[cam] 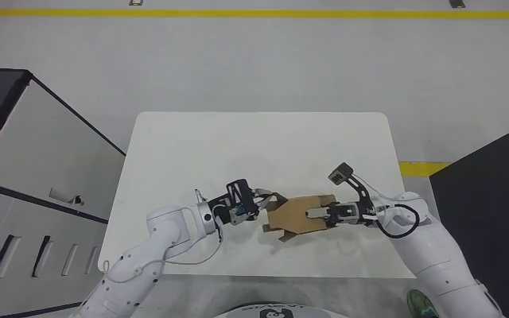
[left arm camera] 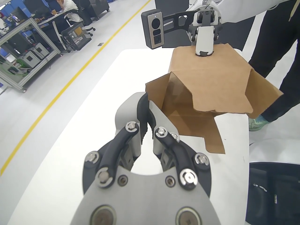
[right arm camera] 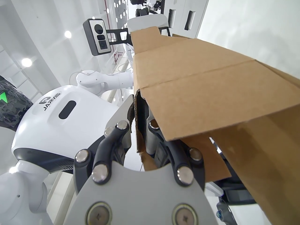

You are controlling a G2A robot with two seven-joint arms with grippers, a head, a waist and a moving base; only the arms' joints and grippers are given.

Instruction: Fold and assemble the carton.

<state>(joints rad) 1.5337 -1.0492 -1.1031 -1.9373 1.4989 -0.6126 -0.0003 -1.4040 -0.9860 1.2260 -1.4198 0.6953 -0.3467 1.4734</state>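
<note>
**Carton pinched at both ends, one gripper on each**

On the left gripper the fingers are drawn close together. The corner of a side flap of the carton is nipped in the narrow slot between them. On the right gripper the fingers are closed on a thin cardboard panel at the opposite end, and the edge of that panel stands upright between the pads.

From the left wrist, the right gripper appears at the far end of the box, with one pale finger lying on the top face. The end nearer the left gripper is open. Its top flap droops over the mouth, a lower flap juts out toward the table, and another flap stands out at the side. From the right wrist, the brown body of the carton runs away from the fingers, with a fold line across it.

From above, the left gripper and the right gripper face each other with the box stretched lengthwise between them. It is over the front middle of the white table, close to the robot's edge. Whether its underside touches the tabletop cannot be told.

A grey cabinet stands beside the table, and a yellow floor line runs beyond it.
</note>
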